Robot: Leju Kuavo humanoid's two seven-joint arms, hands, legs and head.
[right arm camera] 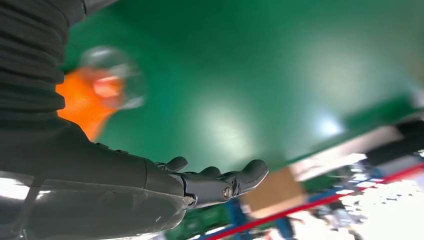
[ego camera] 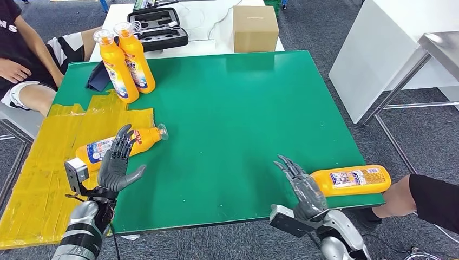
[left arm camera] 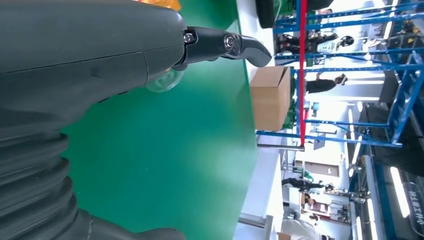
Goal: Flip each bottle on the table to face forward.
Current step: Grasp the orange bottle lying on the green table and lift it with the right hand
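Left robot hand (ego camera: 120, 162) open, fingertips over lying bottle (ego camera: 122, 143); label unreadable. Right robot hand (ego camera: 303, 187) open, just beside bottle (ego camera: 351, 180) at bench (ego camera: 233, 119) near edge. Two upright bottles (ego camera: 125, 62) far beyond left hand.

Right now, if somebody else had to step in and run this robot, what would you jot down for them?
Left hand: open, fingers spread over the lying bottle on the yellow sheet; no grip yet.
Right hand: open, beside the bottle at the near right edge, which lies on its side while a person's leg is near its far end.
Two bottles lean together at the far left of the green table.
Done: I cannot tell which ones already face forward.
Left: at least the two lying bottles.
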